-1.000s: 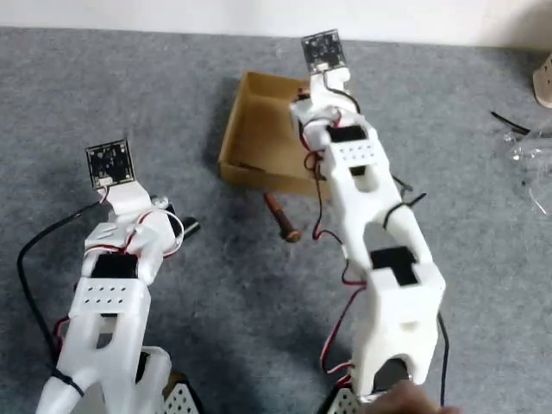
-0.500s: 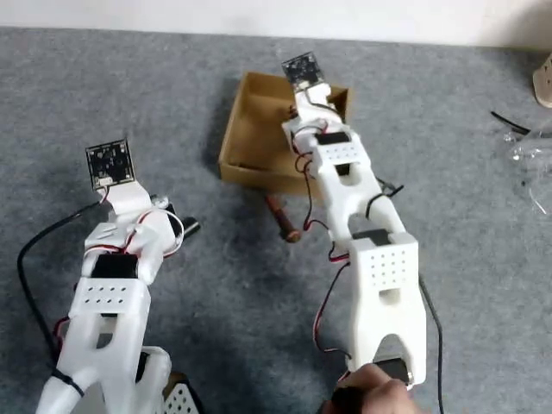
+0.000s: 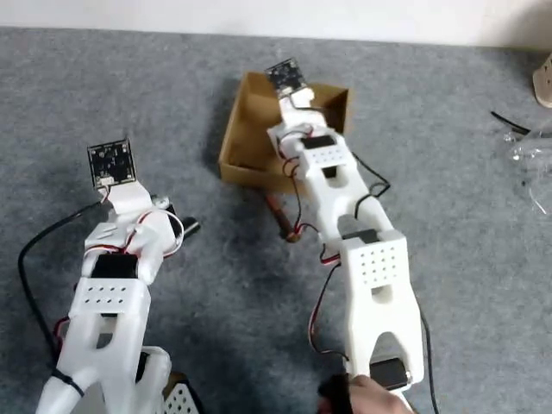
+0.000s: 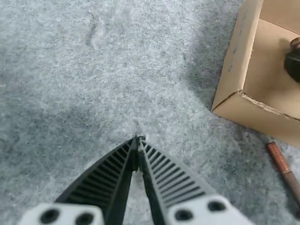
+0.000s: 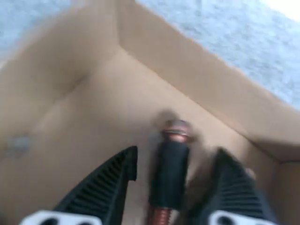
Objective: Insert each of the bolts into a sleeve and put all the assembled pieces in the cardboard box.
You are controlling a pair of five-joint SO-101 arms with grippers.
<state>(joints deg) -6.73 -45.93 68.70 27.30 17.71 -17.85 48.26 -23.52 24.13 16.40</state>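
**Count.** One brown open-topped cardboard box (image 3: 250,177), two copper-coloured metal bolts, two black cylindrical sleeves (image 5: 169,176) and two grippers were seen.

**Contents.** The box held one assembled piece, a sleeve with a bolt through it. The copper bolt head (image 5: 177,131) showed at one end. The piece lay on the box floor close to a side wall. The right gripper (image 5: 176,157) hung inside the box with its jaws spread wide, one on each side of the piece, and it gripped nothing. The view was blurred, so contact with the sleeve could not be confirmed.

**Outside the box.** The second bolt (image 3: 278,211) lay bare on the grey carpet (image 3: 216,302) at 6 o'clock of the box. It was just beside the near wall and partly under the right arm.

**Room.** The left gripper (image 4: 138,140) stood at 8 o'clock of the box, well apart from it. Its jaws were closed tip to tip and empty, just above the carpet, with open carpet from 9 to 12 o'clock of it. A clear plastic item (image 3: 528,151) lay at 3 o'clock of the box, near the carpet's edge.
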